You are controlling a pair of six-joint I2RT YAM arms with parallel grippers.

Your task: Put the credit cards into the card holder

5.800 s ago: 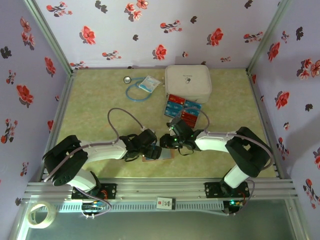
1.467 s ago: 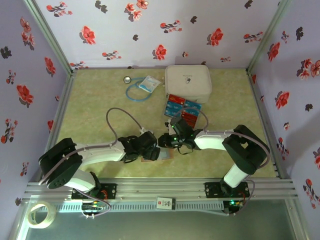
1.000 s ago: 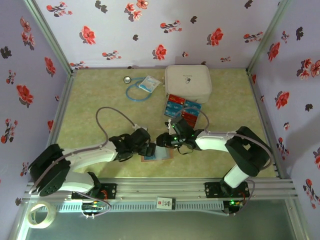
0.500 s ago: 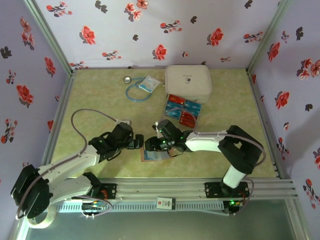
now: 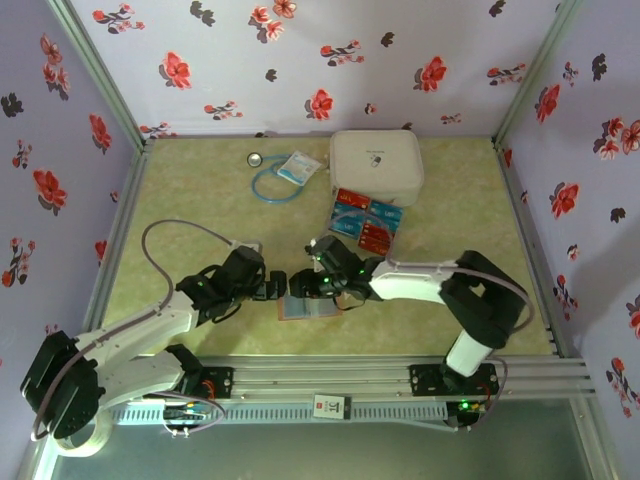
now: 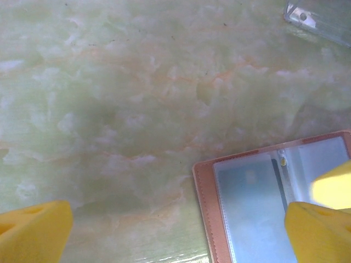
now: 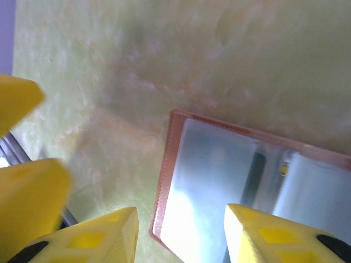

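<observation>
Robot data-collection cell in a lab, not a home. Tabletop booth: green marbled mat boxed in by lilac flower-print panels at 9, 12 and 3 o'clock, with metal corner posts. Aluminium extrusion rail runs across 6 o'clock, with the left arm and right arm bolted to it, plus loose wiring and a small labelled box. Tape roll sits outside the frame at 7 o'clock.
</observation>
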